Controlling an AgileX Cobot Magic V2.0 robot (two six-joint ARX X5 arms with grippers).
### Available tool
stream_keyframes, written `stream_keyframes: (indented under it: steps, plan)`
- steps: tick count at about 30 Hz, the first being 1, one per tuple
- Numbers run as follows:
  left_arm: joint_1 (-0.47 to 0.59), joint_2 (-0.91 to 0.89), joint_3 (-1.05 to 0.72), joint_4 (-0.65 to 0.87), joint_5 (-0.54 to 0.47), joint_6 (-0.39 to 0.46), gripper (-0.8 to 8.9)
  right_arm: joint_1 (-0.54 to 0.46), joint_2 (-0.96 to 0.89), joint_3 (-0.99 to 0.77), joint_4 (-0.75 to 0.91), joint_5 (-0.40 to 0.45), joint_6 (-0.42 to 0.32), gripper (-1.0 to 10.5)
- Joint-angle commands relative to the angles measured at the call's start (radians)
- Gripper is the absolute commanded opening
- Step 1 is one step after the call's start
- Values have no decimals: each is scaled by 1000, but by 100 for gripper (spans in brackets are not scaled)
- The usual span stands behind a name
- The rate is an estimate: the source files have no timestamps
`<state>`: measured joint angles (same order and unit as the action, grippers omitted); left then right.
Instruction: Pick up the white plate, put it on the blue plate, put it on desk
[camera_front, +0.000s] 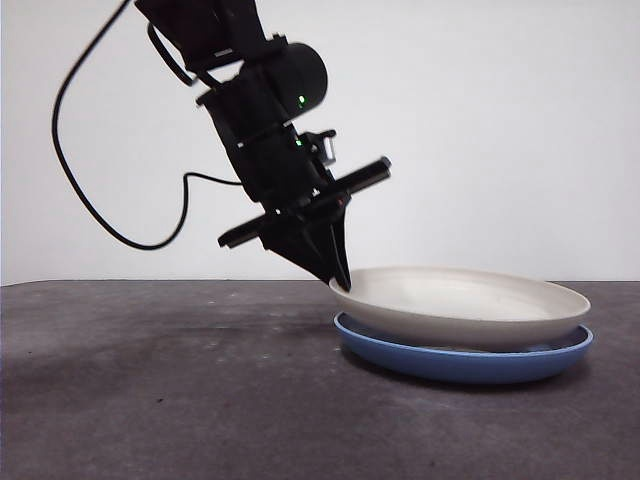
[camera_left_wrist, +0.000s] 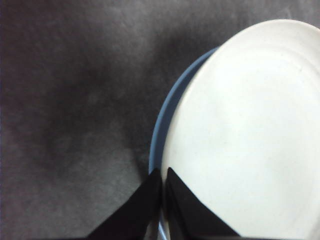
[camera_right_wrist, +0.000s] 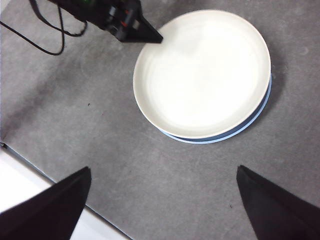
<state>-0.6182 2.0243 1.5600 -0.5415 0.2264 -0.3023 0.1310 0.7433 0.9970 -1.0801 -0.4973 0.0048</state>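
Note:
The white plate (camera_front: 470, 300) is held just above the blue plate (camera_front: 460, 362) on the desk (camera_front: 160, 380), shifted a little so the blue rim shows beneath it. My left gripper (camera_front: 340, 278) reaches down from the upper left and is shut on the white plate's left rim. In the left wrist view its jaws (camera_left_wrist: 163, 172) pinch that rim, with the white plate (camera_left_wrist: 250, 130) and a blue edge (camera_left_wrist: 165, 115) beside them. My right gripper (camera_right_wrist: 162, 170) is open and empty, high above the desk, away from both plates (camera_right_wrist: 200, 70).
A black cable (camera_front: 90, 200) hangs from the left arm at the left of the front view. The desk's edge with a white surface (camera_right_wrist: 25, 200) beyond it shows in the right wrist view.

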Motion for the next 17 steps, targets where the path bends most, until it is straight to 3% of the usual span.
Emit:
stream_keyframes:
  steps: [1,10,15,17]
  plan:
    - [-18,34,34,12,-5,-5,10,4,5,20,9,0,11,467]
    - [-31,40,34,10,-40,-1,27,4,5,20,9,-1,11,467]
    - [-38,40,34,7,-39,-1,292,4,5,20,9,-1,11,467]
    - [-43,40,34,7,-39,-1,333,4,5,20,9,-1,11,467]
